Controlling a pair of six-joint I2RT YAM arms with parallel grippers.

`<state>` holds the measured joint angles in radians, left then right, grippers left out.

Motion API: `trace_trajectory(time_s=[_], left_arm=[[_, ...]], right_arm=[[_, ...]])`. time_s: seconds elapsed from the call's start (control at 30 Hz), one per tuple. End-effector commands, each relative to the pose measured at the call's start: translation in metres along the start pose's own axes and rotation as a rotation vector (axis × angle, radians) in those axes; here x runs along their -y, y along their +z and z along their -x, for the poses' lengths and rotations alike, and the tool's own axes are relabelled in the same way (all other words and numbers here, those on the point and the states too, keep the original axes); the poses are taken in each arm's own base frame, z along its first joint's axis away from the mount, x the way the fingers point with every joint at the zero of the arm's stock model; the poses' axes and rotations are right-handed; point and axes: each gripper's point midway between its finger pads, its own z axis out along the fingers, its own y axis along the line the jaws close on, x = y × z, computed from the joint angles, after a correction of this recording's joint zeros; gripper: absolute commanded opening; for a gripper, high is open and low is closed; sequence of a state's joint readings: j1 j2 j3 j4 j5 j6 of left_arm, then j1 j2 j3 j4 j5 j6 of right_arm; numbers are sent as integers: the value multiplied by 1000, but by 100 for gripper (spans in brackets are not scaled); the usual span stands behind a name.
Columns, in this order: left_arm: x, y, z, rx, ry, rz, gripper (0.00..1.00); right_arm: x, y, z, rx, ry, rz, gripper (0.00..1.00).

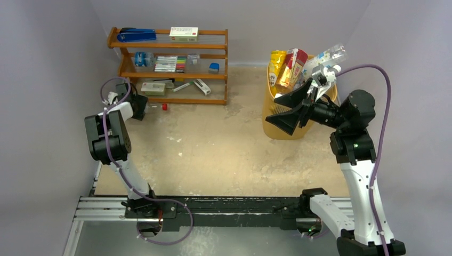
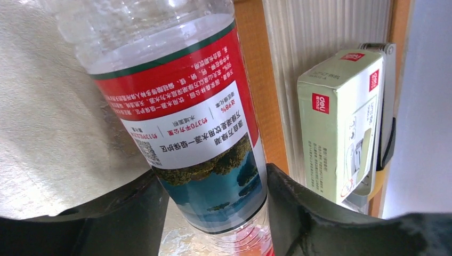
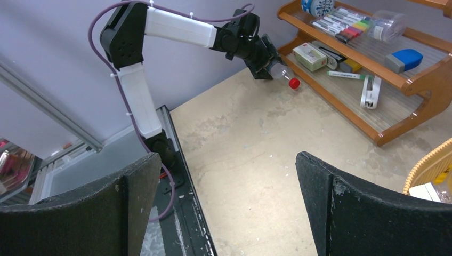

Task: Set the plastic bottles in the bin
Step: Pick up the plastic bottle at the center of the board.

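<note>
Left gripper [image 2: 216, 210] jaws clamped on the upper body of a clear plastic bottle [image 2: 181, 106] with a glossy red-and-white label and red cap [image 1: 164, 106], held level well to the left of the bin [image 1: 301, 134]. Right gripper [image 3: 226, 213] jaws spread wide and empty, matte black fingers at the bin's near side, contact not discernible. The bin is translucent yellow-orange plastic, crammed with packages and a leaning bottle [image 1: 290, 66], and the slatted wooden shelf rack [image 1: 173, 100] stands to its left
</note>
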<state>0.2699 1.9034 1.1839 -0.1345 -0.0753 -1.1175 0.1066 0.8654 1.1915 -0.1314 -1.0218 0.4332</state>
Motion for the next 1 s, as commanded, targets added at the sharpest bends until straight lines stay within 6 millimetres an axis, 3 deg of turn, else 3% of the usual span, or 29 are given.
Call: trace_trajectory(time_s=[0.0, 0.23, 0.5, 0.63, 0.73, 0.8, 0.97], left_arm=[[17, -19, 6, 12, -24, -104, 55], [29, -69, -16, -51, 12, -220, 57], [51, -142, -57, -102, 158, -353, 59], [66, -178, -79, -135, 234, -430, 59], [77, -204, -86, -154, 267, -488, 60], [84, -222, -90, -175, 282, -539, 60], [103, -272, -100, -238, 357, -663, 60]], right_arm=[[-6, 2, 5, 15, -43, 38, 99], [11, 10, 6, -43, -12, 0, 100], [-7, 11, 76, 47, -93, -23, 100], [-10, 26, 96, 52, -81, -4, 100], [-6, 72, 89, -3, -78, -49, 100], [5, 107, 67, -93, -55, -51, 100], [25, 131, 28, -157, 1, -74, 100]])
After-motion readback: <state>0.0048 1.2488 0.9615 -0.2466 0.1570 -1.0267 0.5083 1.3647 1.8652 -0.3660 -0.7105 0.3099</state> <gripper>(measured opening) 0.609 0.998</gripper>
